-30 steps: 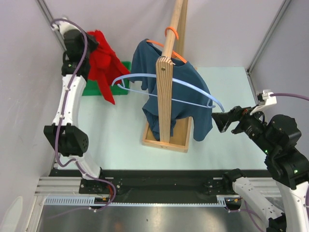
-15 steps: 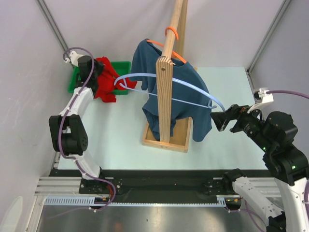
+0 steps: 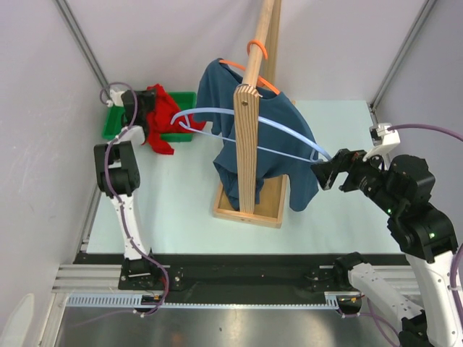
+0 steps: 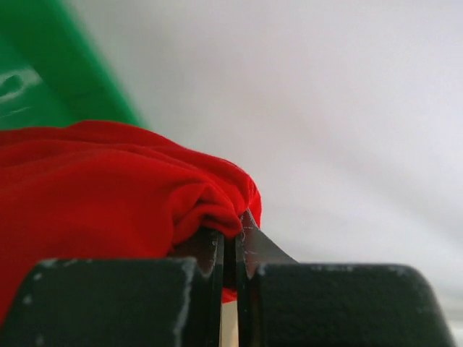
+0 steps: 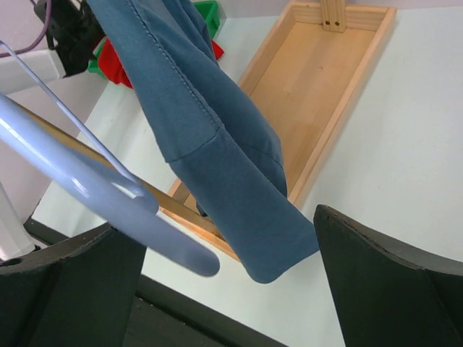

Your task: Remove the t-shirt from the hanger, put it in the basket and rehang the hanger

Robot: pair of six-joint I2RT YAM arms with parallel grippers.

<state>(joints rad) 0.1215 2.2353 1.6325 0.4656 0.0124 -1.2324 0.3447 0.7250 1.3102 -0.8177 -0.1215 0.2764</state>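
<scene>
A red t-shirt (image 3: 165, 116) (image 4: 108, 181) hangs from my left gripper (image 3: 143, 113) (image 4: 230, 249), which is shut on a fold of it over the green bin (image 3: 114, 129) (image 4: 43, 79). A bare light-blue hanger (image 3: 282, 126) (image 5: 108, 195) hangs on the wooden rack (image 3: 249, 108). A blue t-shirt (image 3: 278, 137) (image 5: 210, 137) stays on an orange hanger (image 3: 257, 49) on the same rail. My right gripper (image 3: 323, 176) (image 5: 224, 238) stands open at the light-blue hanger's right end, with the blue sleeve tip beyond its fingers, untouched.
The rack's wooden tray base (image 3: 249, 210) (image 5: 318, 79) sits mid-table under the rail. Grey walls close in on the left, back and right. The left arm's elbow (image 3: 116, 166) is folded up near the left wall.
My left arm has lowered the red t-shirt from high by the left wall down onto the green bin. The right gripper has edged left towards the light-blue hanger's end.
</scene>
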